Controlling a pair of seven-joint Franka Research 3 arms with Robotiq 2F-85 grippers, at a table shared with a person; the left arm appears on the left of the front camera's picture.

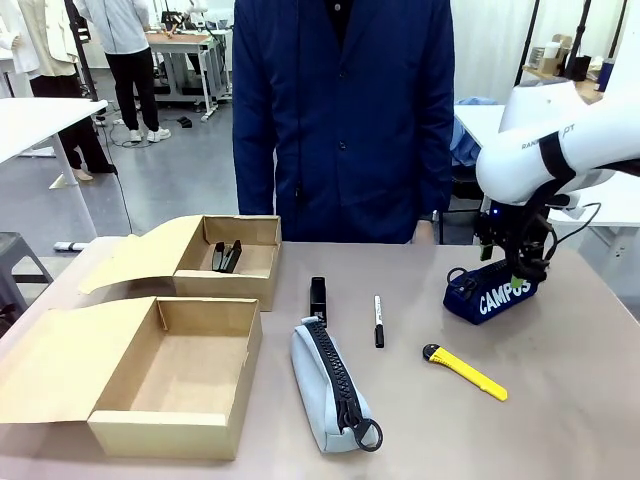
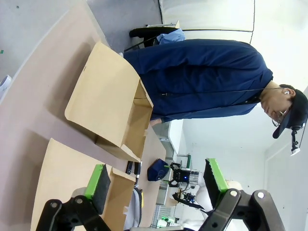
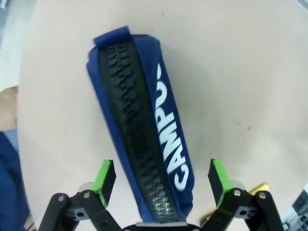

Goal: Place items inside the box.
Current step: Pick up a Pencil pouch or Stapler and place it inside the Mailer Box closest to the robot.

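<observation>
A navy pouch (image 1: 490, 291) lettered "CAMPUS" lies at the table's right. My right gripper (image 1: 515, 264) hangs just over it, open. In the right wrist view the navy pouch (image 3: 144, 120) runs between the green pads (image 3: 105, 179), which stand on either side of its near end without touching it. A grey pouch (image 1: 330, 385), a black marker (image 1: 378, 320), a small black clip piece (image 1: 318, 297) and a yellow utility knife (image 1: 464, 371) lie on the table's middle. Two open cardboard boxes stand at the left: the near box (image 1: 170, 420) and the far box (image 1: 245, 290), which holds black clips (image 1: 226, 257). My left gripper (image 2: 156, 180) is open with nothing in it.
A person in a dark blue coat (image 1: 345, 120) stands at the far edge, behind the table's middle. Both boxes have flaps folded out to the left (image 1: 50, 360). The left wrist view looks over the far box (image 2: 103, 101) toward the person.
</observation>
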